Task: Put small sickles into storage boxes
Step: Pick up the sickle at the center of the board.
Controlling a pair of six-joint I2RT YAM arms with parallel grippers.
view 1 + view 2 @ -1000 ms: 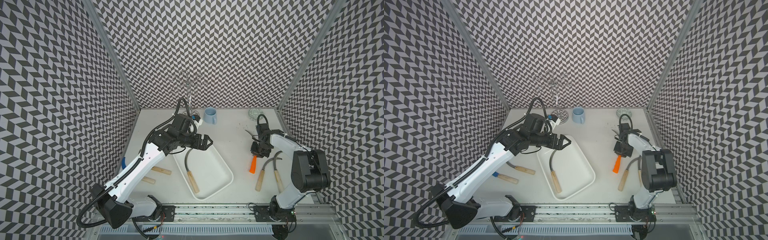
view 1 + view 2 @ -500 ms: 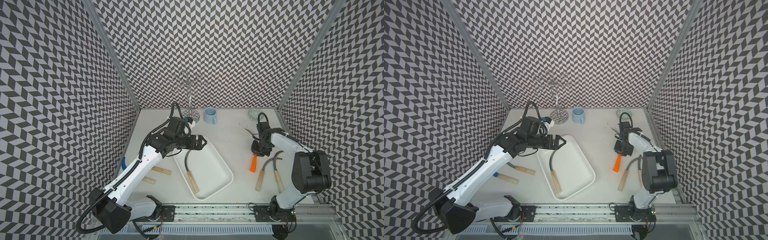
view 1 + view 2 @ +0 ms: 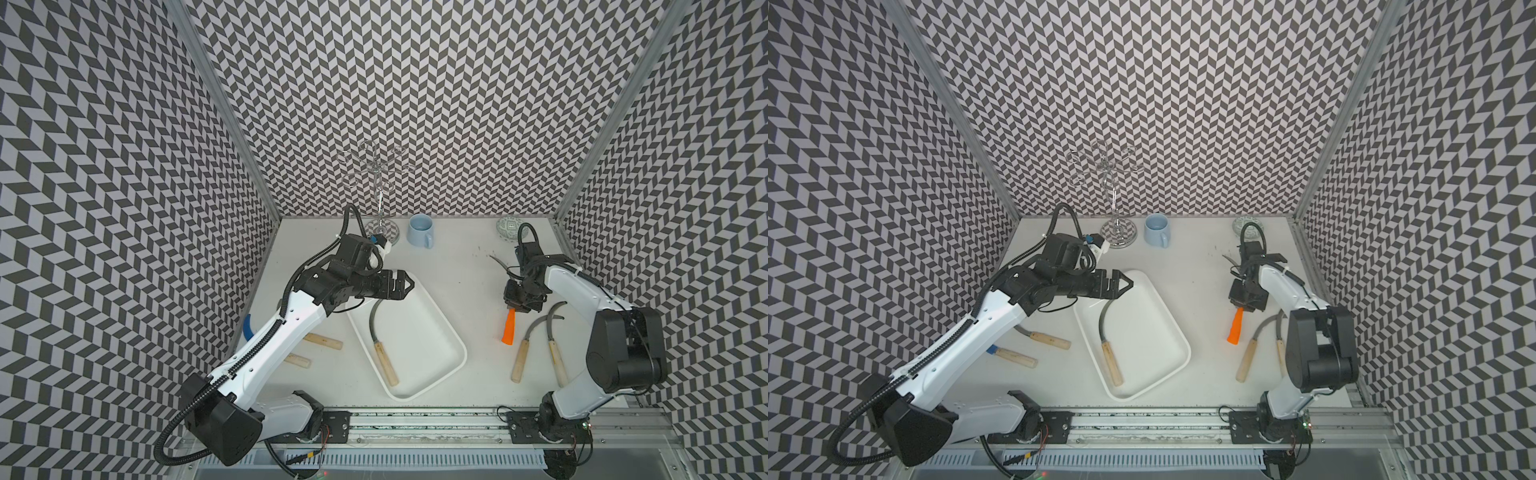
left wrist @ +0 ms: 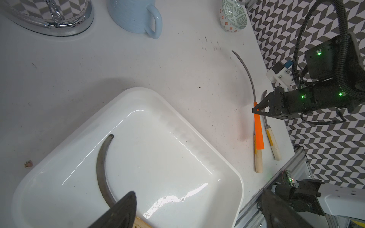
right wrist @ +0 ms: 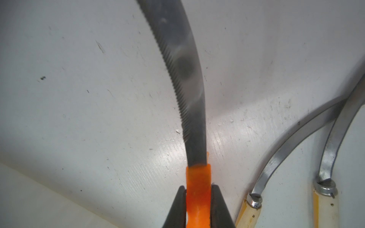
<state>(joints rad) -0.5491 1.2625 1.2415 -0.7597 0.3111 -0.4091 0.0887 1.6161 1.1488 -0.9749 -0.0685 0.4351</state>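
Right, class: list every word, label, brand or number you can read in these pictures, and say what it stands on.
No readable text anywhere.
The bowl bears only a green and orange pattern, no letters.
The mug, the tray and the orange-handled sickle carry no print.

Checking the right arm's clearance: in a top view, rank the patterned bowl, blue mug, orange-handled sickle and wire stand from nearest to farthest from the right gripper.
1. orange-handled sickle: clamped in the right gripper.
2. patterned bowl: back right corner of the table.
3. blue mug: back edge, near the middle.
4. wire stand: back edge, just beyond the mug.
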